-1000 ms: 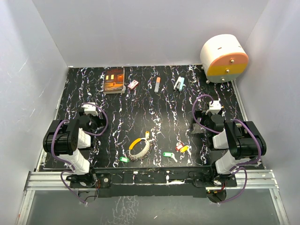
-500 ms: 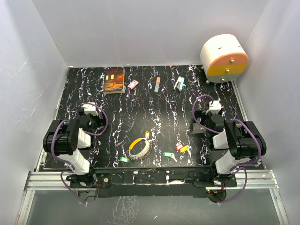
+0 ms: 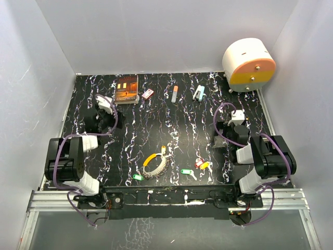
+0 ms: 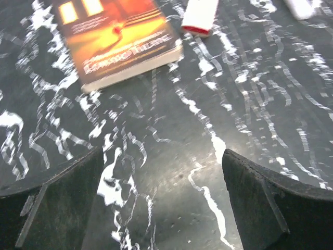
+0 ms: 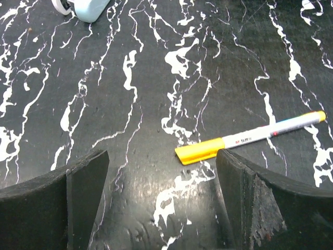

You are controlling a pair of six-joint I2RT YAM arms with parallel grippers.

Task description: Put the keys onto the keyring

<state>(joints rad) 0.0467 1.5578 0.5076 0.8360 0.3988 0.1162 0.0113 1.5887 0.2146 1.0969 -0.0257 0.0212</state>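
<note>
The keyring (image 3: 155, 163), an orange-yellow arc joined to a silvery coiled loop, lies near the table's front edge at the centre. One green key (image 3: 137, 177) rests just left of it and another green key (image 3: 186, 171) to its right. Further right, a red key (image 3: 199, 163) and a yellow key (image 3: 204, 166) lie side by side. My left gripper (image 3: 104, 115) (image 4: 162, 177) hovers open over bare table at the back left, far from the keys. On the right my other gripper (image 3: 225, 131) (image 5: 162, 177) is open too, with a yellow-capped white pen lying on the table at its fingertips. Neither wrist view shows the keys or the keyring.
A book (image 3: 126, 88) (image 4: 119, 39) and a red-and-white card (image 3: 148, 94) (image 4: 200, 15) lie at the back left. An orange-capped marker (image 3: 174, 94) (image 5: 250, 136) and a stapler (image 3: 199, 92) (image 5: 86, 8) lie at the back centre. A white-and-orange drum (image 3: 248, 63) stands back right.
My left arm has stretched out and carried its gripper toward the back, closer to the book. The right gripper has shifted slightly. The keys and the keyring have not moved.
</note>
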